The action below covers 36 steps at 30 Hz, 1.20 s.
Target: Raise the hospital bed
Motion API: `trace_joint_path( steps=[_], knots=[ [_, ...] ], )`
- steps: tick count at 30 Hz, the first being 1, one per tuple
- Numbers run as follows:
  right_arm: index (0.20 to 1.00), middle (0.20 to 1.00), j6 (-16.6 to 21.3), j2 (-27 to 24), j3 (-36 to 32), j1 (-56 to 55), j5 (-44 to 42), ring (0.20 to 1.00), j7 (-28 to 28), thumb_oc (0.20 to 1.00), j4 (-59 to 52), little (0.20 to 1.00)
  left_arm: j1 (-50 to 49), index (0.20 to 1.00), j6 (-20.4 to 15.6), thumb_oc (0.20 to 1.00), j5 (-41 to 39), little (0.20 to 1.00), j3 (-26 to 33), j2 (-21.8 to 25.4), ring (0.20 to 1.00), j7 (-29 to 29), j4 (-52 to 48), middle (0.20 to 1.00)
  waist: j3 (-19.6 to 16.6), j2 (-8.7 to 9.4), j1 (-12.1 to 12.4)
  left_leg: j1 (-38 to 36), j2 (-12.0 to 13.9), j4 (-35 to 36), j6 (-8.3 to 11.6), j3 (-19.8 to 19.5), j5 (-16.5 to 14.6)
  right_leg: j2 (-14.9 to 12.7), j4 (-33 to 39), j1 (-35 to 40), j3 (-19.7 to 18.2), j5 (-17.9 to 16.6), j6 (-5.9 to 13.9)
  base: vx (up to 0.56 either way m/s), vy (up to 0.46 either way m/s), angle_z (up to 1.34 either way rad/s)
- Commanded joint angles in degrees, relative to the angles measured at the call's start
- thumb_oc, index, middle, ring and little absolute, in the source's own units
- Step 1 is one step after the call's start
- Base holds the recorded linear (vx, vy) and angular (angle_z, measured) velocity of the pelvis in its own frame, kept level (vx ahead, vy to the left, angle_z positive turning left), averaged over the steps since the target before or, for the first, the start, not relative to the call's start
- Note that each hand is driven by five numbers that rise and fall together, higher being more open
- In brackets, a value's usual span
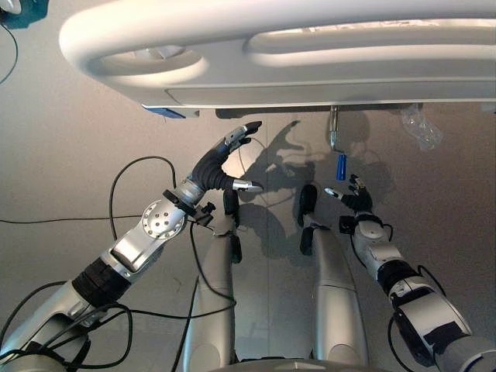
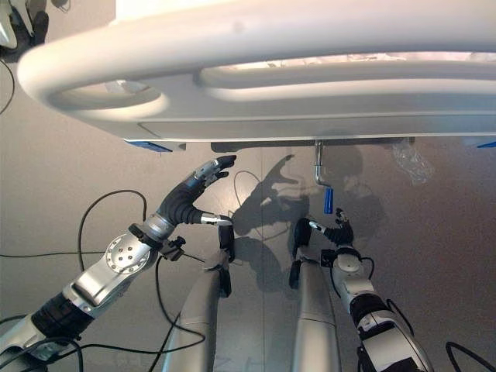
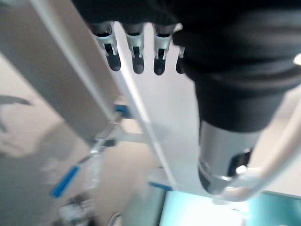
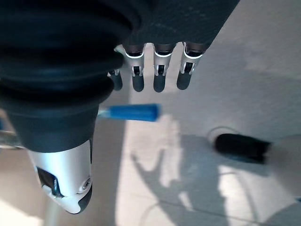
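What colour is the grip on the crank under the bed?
Blue; the crank grip shows best in the right wrist view, just past the right hand.

Likely a hospital room, white bed footboard (image 1: 256, 58), blue-handled crank (image 1: 340, 165), plain floor (image 1: 70, 163)

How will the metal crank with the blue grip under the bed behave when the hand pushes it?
The bent metal crank with the blue cylindrical grip looks rigid, so it probably swings rather than bends. Its smooth grip may slip in the open right hand, which hovers just beside it.
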State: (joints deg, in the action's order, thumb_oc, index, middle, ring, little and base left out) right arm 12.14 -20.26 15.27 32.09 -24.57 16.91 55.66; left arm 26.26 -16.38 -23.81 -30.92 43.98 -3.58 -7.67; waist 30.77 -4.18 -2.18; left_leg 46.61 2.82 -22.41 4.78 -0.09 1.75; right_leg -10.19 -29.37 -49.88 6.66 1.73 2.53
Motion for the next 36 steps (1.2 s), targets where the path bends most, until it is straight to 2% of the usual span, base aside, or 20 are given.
trace_joint_path(
  steps=[1, 5, 22, 28, 32, 36],
  knots=[
    [1.0, 1.0, 1.31, -1.4, -0.18, -1.22, -1.54, 1.0, 0.65, 1.0, -2.38, 1.0, -0.67, 1.0, -2.85, 1.0, -1.28, 1.0, 1.17, 0.18, 1.0, -0.46, -5.06, 1.0, -0.97, -1.2, -0.39, 0.01, -1.02, -0.87, -1.09, 1.35, -1.23, -0.09, 2.03, 1.46, -0.67, -1.56, 3.83, 0.0, 0.0, 0.0],
    [1.0, 1.0, 1.14, -2.1, 0.45, 2.45, -4.3, 1.0, 0.96, 1.0, 0.2, 1.0, 0.12, 1.0, -3.11, 1.0, -3.08, 1.0, 1.83, 2.04, 1.0, -1.49, -11.37, 1.0, -0.97, -1.45, 0.13, 5.26, -0.75, -2.7, -0.85, 0.93, -1.36, -0.04, -0.5, -3.73, -0.63, -0.95, 3.45, -0.03, -0.021, 0.02],
    [1.0, 1.0, 1.33, -8.11, 1.32, 11.06, -7.12, 1.0, 1.15, 1.0, 1.01, 1.0, 1.37, 1.0, -2.6, 1.0, -3.24, 1.0, -0.11, 3.67, 1.0, -1.01, -13.01, 1.0, -0.97, -1.77, 0.57, 8.44, -0.64, -0.46, -0.64, 0.7, 0.04, -0.04, 0.46, -7.41, -0.04, -1.44, 3.82, 0.0, -0.001, 0.0],
    [1.0, 1.0, 1.83, -8.76, 0.95, 12.49, -7.31, 1.0, 1.83, 1.0, -0.74, 1.0, 0.83, 1.0, -2.36, 1.0, -2.69, 1.0, 0.39, 3.72, 1.0, -1.19, -13.66, 1.0, -0.97, -1.23, 0.56, 8.45, -0.67, 0.28, -0.64, 0.6, 0.13, 0.09, 1.13, -7.28, 0.32, -1.38, 3.83, 0.0, -0.006, 0.0],
    [1.0, 1.0, 1.41, -7.43, 2.56, 15.36, -6.92, 1.0, 2.03, 1.0, 0.86, 1.0, 0.74, 1.0, -3.01, 1.0, -3.94, 1.0, 1.37, 5.57, 1.0, -1.55, -14.14, 1.0, -0.97, -0.22, 0.65, 8.07, -0.46, 0.79, -0.51, 0.88, 0.22, 0.43, 1.76, -7.18, -0.04, -1.6, 3.63, 0.01, -0.024, 0.0],
    [1.0, 1.0, 1.14, -7.47, 2.77, 16.12, -7.61, 1.0, 1.4, 1.0, 2.58, 1.0, 1.2, 1.0, -3.05, 1.0, -4.27, 1.0, 0.67, 5.29, 1.0, -1.29, -14.51, 1.0, -0.97, -0.24, 1.09, 8.54, -0.54, 0.66, -0.49, 0.6, 0.3, 0.4, 1.87, -7.3, 0.18, -1.45, 3.62, 0.0, 0.0, 0.0]
  ],
)
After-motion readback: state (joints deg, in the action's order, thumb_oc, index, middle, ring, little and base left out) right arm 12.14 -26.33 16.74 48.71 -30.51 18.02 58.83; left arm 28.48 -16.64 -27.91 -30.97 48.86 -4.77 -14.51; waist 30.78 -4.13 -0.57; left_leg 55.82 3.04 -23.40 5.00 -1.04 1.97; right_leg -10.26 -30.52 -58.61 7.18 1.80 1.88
